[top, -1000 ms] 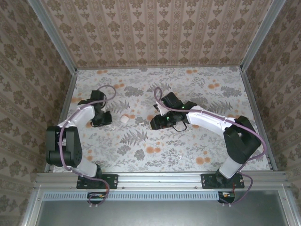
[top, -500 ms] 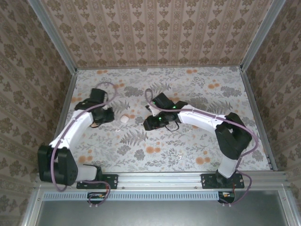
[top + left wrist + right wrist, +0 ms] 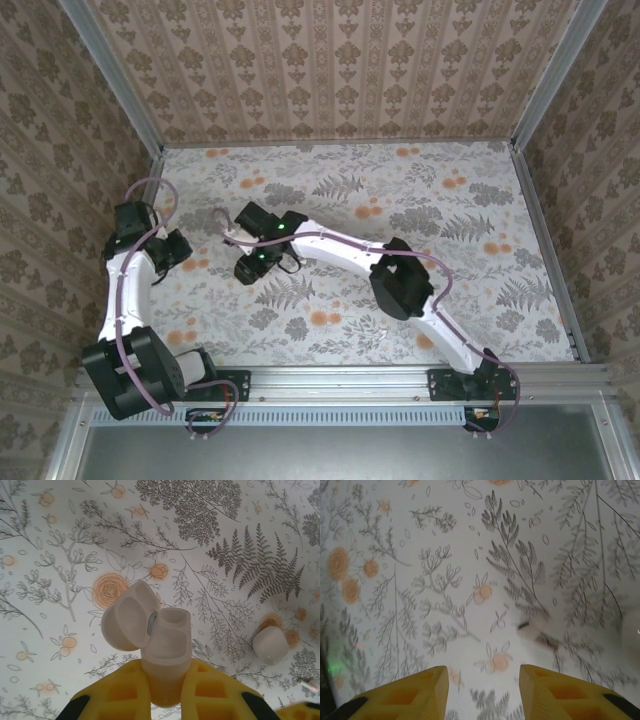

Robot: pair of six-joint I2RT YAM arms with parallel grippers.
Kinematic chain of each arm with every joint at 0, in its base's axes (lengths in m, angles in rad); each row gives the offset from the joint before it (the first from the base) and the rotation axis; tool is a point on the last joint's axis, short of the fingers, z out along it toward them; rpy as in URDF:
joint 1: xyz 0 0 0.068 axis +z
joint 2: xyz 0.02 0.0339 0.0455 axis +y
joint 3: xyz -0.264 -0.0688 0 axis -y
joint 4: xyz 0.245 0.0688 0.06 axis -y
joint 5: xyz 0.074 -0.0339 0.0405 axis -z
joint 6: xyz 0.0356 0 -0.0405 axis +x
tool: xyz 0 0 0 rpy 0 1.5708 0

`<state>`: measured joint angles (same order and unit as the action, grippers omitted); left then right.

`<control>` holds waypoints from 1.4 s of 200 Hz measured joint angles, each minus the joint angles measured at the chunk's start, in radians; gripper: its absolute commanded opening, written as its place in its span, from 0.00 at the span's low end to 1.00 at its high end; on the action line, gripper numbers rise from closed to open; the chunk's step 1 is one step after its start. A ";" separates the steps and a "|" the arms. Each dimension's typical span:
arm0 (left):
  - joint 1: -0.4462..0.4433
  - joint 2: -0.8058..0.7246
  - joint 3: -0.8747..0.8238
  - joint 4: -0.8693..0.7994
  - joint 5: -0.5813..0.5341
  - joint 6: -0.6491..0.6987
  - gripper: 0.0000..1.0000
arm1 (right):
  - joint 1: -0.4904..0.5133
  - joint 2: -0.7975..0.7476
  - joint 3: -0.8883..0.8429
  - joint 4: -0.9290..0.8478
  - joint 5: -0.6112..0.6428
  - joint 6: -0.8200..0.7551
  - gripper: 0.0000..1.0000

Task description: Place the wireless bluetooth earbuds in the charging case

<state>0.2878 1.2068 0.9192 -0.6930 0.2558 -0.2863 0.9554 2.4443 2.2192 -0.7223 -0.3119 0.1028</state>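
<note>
Right tool swung far left, jaws spread, left tool drawn back leftward, pinching open charging case

white lump on floral table

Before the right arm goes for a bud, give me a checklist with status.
1. case clamped in left gripper: ok.
2. lid open: ok.
3. right gripper open, nothing between its fingers: ok.
4. Pick target: a small blurred white bit lies ahead of the right fingers, slightly to the right. Whether it is a bud: cannot tell.
5. Wells in the case free: cannot tell.
6. white lump lies apart from the case: ok.
</note>
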 measured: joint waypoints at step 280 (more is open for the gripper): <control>0.017 0.062 -0.017 0.067 0.119 0.032 0.00 | 0.065 0.218 0.241 -0.098 0.321 0.017 0.25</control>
<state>0.3046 1.2690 0.9024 -0.6258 0.3748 -0.2543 1.0206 2.6621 2.4599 -0.8200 0.0093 0.1200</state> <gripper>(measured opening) 0.129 0.278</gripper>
